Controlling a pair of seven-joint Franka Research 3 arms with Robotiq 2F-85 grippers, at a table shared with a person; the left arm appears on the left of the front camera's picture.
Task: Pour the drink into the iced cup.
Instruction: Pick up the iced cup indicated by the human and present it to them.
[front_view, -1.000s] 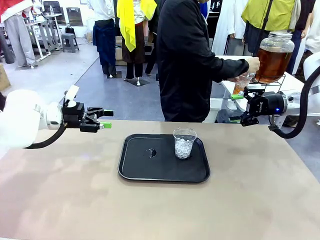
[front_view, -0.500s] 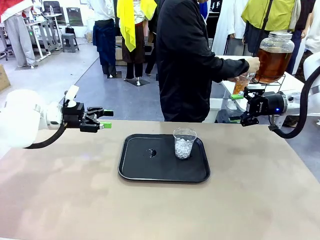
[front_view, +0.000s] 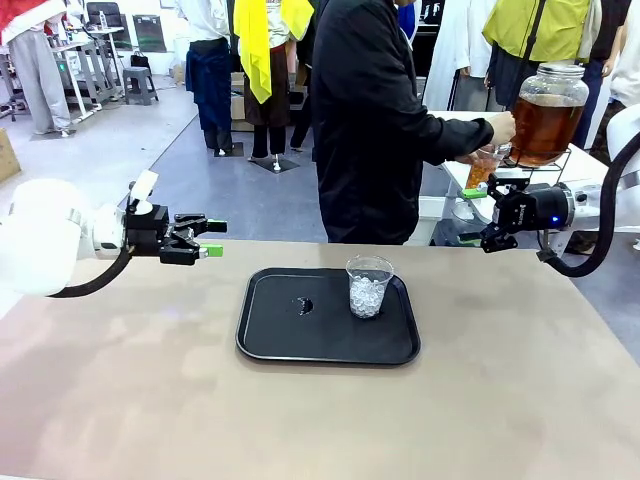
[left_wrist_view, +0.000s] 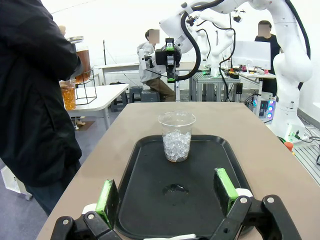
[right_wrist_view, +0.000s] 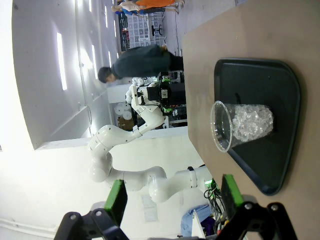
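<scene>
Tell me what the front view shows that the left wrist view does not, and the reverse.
Front view: the white left arm and, side-on, its open left hand. Left wrist view: the inner faces of that hand's green pads. Shared: the iced cup on the black tray, and the person holding a small cup at the dispenser jar.

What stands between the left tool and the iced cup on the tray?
Nothing visible does. The open left tool faces the iced cup across the bare black tray. Only a small flat mark lies on the tray between them.
</scene>
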